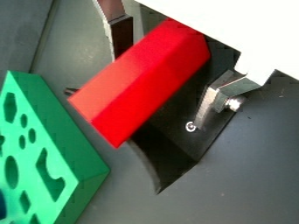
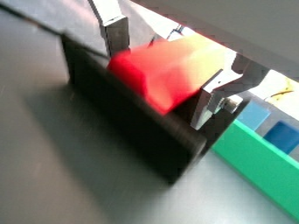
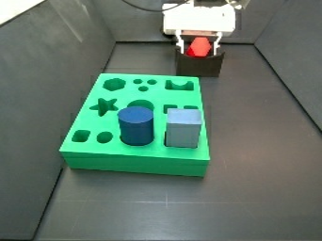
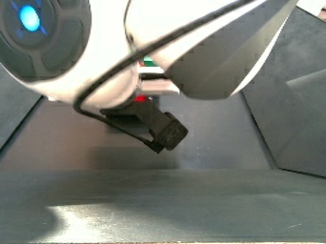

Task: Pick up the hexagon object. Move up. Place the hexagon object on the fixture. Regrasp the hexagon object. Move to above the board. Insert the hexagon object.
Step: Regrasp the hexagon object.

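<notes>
Two flat silver fingers (image 2: 114, 35) of the gripper (image 2: 163, 66) flank the small bright red hexagonal prism peg (image 1: 142, 80), which lies in the notch of the dark olive-black fixture block (image 3: 199, 64) at the upper centre of a side view. The pads do not press it. Nearer the camera lies the bright green cut-out board (image 3: 94, 141), carrying a blue cylinder (image 3: 135, 125) and grey-blue cube (image 3: 184, 128).

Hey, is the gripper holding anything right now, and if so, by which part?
No, it is holding nothing. The gripper straddles the hexagon object near its back end as it lies on the fixture, but the fingers are not clamping.
</notes>
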Robot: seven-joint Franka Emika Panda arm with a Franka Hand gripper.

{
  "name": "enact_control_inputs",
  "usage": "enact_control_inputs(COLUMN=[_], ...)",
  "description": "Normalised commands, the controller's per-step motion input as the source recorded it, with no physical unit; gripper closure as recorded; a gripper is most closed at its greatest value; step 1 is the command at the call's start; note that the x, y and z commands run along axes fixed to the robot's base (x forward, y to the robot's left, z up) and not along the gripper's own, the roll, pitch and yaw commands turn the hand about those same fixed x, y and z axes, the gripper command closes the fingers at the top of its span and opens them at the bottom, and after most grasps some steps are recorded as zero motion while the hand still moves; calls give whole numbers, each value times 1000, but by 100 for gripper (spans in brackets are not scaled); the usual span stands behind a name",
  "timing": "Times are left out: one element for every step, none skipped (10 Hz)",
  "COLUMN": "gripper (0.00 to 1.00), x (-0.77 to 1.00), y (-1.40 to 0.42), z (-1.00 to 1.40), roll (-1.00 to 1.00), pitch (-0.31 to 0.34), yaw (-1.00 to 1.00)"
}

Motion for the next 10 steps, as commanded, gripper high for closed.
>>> enact_control_inputs(gripper=[0,0,0,0,0,0,0,0,0,0], x=[-22,-32,-40,-40,-39,-33,-31,-100,-96,-113], y=[-1,-3,-1,-2,1,0,2,-1000,-1000,-1000], z=[1000,1000,1000,915,668,478,220,906,888,876], roll=[-9,11,21,24,27,30,35,1000,1000,1000], pitch=[-13,-10,-3,4,20,31,42,54,51,44], yaw=[22,28,33,33,33,29,22,14,13,12])
